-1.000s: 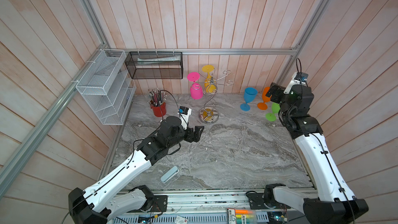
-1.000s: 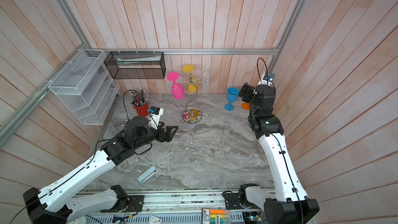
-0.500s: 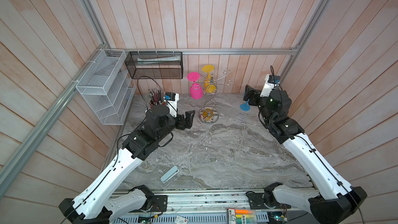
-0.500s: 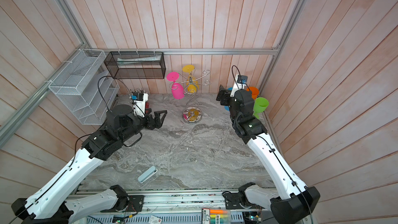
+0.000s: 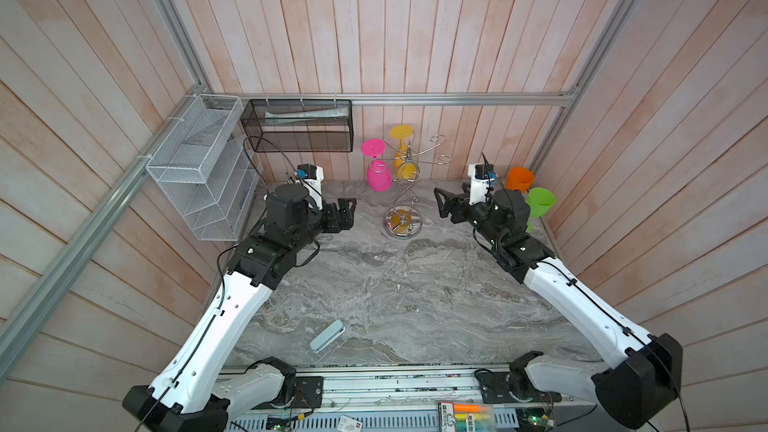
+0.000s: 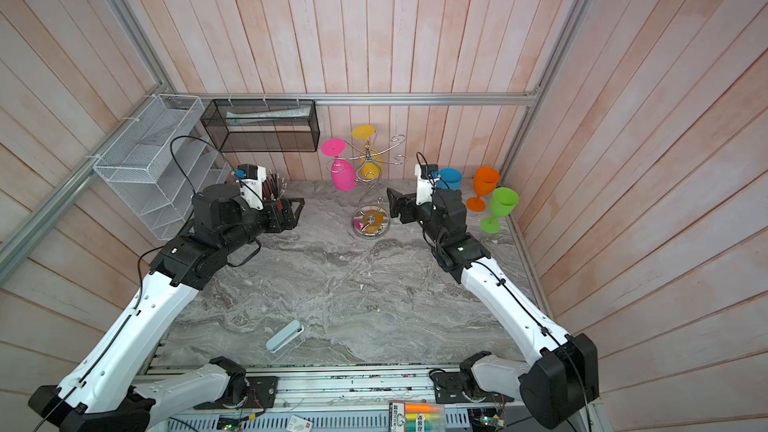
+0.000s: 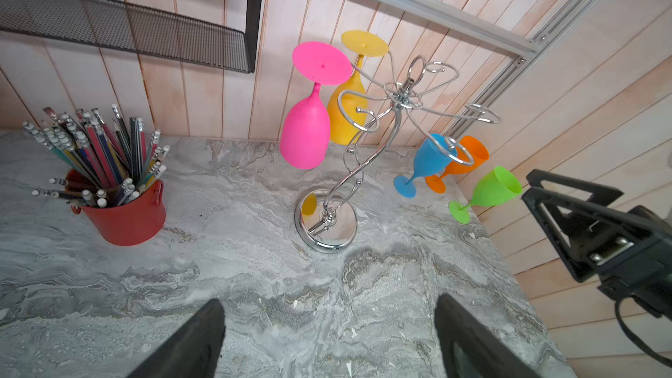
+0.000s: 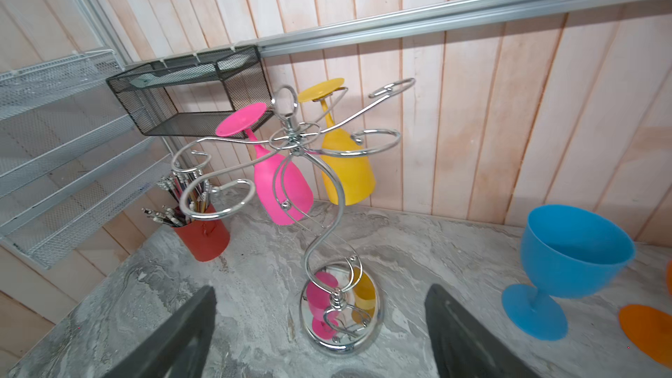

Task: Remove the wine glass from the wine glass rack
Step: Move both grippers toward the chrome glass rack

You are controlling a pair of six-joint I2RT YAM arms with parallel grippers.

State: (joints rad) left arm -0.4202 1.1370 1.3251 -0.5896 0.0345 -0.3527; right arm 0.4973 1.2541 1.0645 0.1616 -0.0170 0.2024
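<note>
The chrome wine glass rack (image 5: 402,223) (image 6: 371,224) stands at the back middle of the marble table. A pink wine glass (image 5: 379,176) (image 7: 305,136) (image 8: 280,187) and a yellow one (image 5: 405,168) (image 7: 345,118) (image 8: 349,176) hang upside down from its hook arms. My left gripper (image 5: 347,214) (image 7: 329,301) is open and empty, left of the rack and apart from it. My right gripper (image 5: 442,203) (image 8: 320,289) is open and empty too, right of the rack, facing its stem.
Blue (image 6: 451,178), orange (image 5: 519,178) and green (image 5: 539,201) glasses stand at the back right, behind my right wrist. A red pencil cup (image 7: 123,209) sits back left under a black mesh basket (image 5: 297,126) and white wire shelf (image 5: 195,168). A pale blue case (image 5: 327,335) lies near the front.
My left gripper has moved toward the back, farther from the rack. My right gripper has swung left, away from the standing glasses and toward the rack. Both stay open.
</note>
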